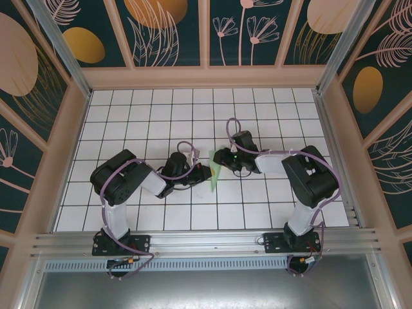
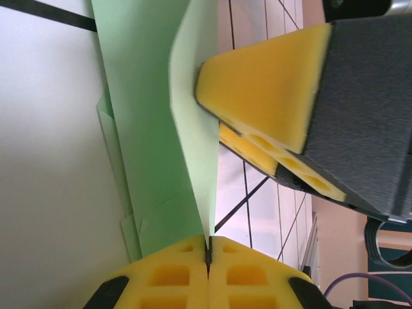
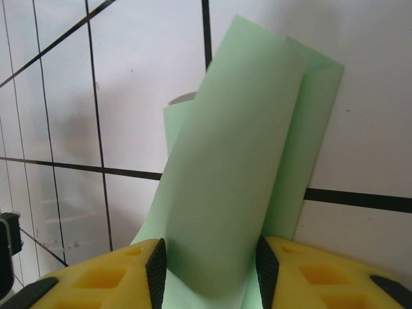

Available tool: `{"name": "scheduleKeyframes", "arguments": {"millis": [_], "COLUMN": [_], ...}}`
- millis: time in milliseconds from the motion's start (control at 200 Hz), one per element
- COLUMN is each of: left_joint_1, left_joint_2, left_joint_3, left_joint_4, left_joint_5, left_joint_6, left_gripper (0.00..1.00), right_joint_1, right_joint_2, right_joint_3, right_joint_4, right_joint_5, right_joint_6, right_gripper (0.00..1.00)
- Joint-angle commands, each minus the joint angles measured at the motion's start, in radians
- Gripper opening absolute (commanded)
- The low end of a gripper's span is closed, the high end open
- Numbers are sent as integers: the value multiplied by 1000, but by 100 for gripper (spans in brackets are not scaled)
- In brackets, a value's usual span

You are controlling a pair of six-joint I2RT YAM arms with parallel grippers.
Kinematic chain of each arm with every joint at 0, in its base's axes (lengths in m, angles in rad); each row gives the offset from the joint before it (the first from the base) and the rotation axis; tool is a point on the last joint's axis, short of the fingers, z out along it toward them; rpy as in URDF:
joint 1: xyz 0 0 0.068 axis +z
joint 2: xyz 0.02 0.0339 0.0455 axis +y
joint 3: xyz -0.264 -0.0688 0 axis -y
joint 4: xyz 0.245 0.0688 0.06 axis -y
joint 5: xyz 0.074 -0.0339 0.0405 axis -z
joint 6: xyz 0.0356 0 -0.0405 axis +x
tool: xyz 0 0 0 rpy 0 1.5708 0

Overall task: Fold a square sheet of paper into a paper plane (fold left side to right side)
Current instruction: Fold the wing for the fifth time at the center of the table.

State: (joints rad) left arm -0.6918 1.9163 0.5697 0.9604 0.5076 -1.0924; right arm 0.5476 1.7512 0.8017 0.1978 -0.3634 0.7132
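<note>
Folded green paper (image 3: 244,161), mid-counter (image 1: 161,116)
My left hand (image 2: 207,248) pinches its edge; my right hand (image 3: 209,257) has fingers (image 3: 109,283) flanking it, grip uncertain.

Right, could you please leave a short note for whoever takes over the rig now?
Left hand: shut, pinching an edge of the thin pale green paper sheet.
Right hand: jaws apart around its raised, curling flap.
Sheet: on the white tiled table between both hands, partly folded, layers overlapping.
Done: fold begun.
Left, probably: press flap flat, crease, finish the plane.
</note>
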Motion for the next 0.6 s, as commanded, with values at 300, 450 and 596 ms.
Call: {"name": "scheduleKeyframes", "arguments": {"millis": [300, 450, 596], "left_joint_1": [7, 6, 7], "left_joint_2": [30, 39, 43], "left_joint_3": [18, 22, 24], "left_joint_4": [-40, -51, -58], "left_joint_5": [-21, -23, -27], "left_joint_6": [22, 23, 23], "left_gripper": [5, 5, 5], "right_joint_1": [-24, -27, -26], "right_joint_2": [-199, -220, -193], "right_joint_3": [-47, -55, -45], "right_joint_4": [-84, -95, -58], "right_joint_5": [118, 115, 56], "right_joint_6": [-103, -130, -122], "right_gripper": [51, 46, 39]}}
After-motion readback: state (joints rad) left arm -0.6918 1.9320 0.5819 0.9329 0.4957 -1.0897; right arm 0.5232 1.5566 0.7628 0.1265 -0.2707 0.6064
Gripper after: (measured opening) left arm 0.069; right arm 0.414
